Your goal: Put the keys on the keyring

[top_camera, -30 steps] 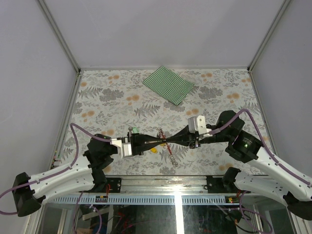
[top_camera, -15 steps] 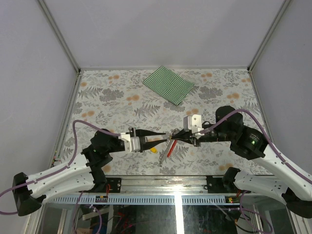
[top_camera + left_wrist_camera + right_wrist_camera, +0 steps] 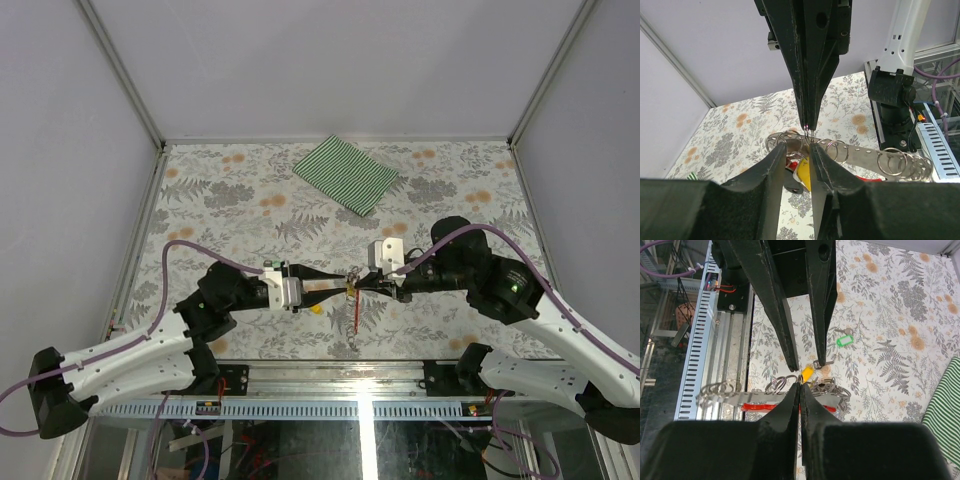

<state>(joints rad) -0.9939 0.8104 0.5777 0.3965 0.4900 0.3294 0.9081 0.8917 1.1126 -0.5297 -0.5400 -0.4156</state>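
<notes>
The right pincer (image 3: 356,287) is clamping the keyring (image 3: 358,312) aloft, the left pincer (image 3: 338,288) is gaping beside a yellow key (image 3: 807,373); unheld, that key is risking slipping off onto the worktop (image 3: 220,200).

Seen from above, the keyring (image 3: 357,310) is too small to show its metal rings clearly.

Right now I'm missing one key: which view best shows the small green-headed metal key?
The right wrist view: the small green-headed metal key lies unobstructed on the floral-patterned table. I cannot find it in the top external or left wrist views.
</notes>
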